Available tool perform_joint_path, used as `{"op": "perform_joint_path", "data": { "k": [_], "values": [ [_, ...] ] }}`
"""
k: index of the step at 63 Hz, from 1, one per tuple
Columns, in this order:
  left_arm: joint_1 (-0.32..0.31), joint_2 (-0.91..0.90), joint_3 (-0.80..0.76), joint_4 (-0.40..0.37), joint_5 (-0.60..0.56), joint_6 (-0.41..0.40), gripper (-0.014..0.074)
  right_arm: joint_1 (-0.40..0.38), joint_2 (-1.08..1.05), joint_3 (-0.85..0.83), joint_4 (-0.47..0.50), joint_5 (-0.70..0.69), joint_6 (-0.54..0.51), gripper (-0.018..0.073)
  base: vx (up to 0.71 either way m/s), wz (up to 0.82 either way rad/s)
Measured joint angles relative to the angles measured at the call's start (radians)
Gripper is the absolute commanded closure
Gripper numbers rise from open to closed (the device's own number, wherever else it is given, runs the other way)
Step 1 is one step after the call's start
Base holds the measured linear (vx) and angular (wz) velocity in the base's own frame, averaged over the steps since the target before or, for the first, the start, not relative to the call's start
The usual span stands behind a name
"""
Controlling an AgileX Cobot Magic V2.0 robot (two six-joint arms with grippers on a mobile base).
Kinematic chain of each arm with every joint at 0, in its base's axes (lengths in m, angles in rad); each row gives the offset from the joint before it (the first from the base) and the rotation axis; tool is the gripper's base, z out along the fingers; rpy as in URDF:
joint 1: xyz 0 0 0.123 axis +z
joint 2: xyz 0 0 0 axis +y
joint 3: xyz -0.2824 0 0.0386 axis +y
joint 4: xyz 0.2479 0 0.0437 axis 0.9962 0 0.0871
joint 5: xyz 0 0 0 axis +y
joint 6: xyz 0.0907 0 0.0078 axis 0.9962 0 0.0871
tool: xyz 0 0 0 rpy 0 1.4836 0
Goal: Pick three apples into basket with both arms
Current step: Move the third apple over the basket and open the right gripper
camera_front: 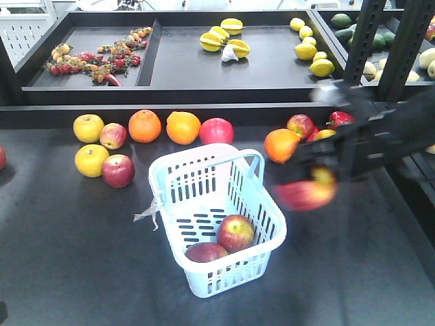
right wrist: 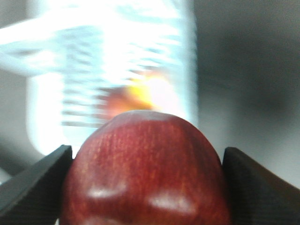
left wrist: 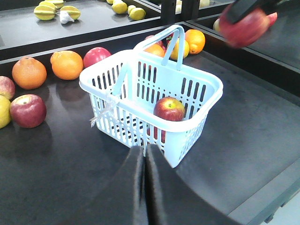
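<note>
Two apples (camera_front: 235, 233) lie in the one basket (camera_front: 204, 163); a third apple (camera_front: 306, 195) hangs outside; three oranges (camera_front: 145, 125) line the table.

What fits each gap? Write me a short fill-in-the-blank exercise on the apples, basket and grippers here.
1. The pale blue basket already holds ____ apples.
2. The right gripper is shut on a dark red ____.
3. The left gripper is ____ and holds nothing.
4. The carried fruit is blurred in the front view, to the ____ of the basket in that picture.

Missing words: two; apple; shut; right
</note>
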Motion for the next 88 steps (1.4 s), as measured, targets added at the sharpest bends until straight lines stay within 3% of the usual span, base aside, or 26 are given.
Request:
{"op": "perform_joint_path", "data": {
  "k": [9,18,30,40,51,62,74,83,88],
  "values": [
    [0.0,0.0,0.0,0.0,0.0,0.0,0.0603,0.143,0.082,0.0,0.002,-0.182,0.005,0.054,0.0,0.0],
    [0.0,0.0,0.0,0.0,0.0,0.0,0.0603,0.219,0.161,0.0,0.009,-0.302,0.0,0.0487,0.0,0.0],
    [0.0,0.0,0.0,0.0,0.0,0.0,0.0603,0.25,0.246,0.0,0.029,-0.364,-0.035,0.0267,0.0,0.0],
    [0.0,0.0,0.0,0.0,0.0,0.0,0.0603,0.25,0.258,0.0,0.071,-0.375,-0.08,-0.0007,0.0,0.0],
    [0.0,0.0,0.0,0.0,0.0,0.0,0.0603,0.25,0.258,0.0,0.098,-0.381,-0.106,-0.0139,0.0,0.0],
    [0.0,0.0,0.0,0.0,0.0,0.0,0.0603,0.25,0.258,0.0,0.102,-0.383,-0.109,-0.0127,0.0,0.0],
    [0.0,0.0,0.0,0.0,0.0,0.0,0.0603,0.25,0.258,0.0,0.102,-0.363,-0.112,-0.0037,0.0,0.0],
    [0.0,0.0,0.0,0.0,0.0,0.0,0.0603,0.25,0.246,0.0,0.098,-0.29,-0.114,0.0156,0.0,0.0],
    [0.0,0.0,0.0,0.0,0.0,0.0,0.0603,0.25,0.22,0.0,0.094,-0.237,-0.127,0.0326,0.0,0.0]
  ]
}}
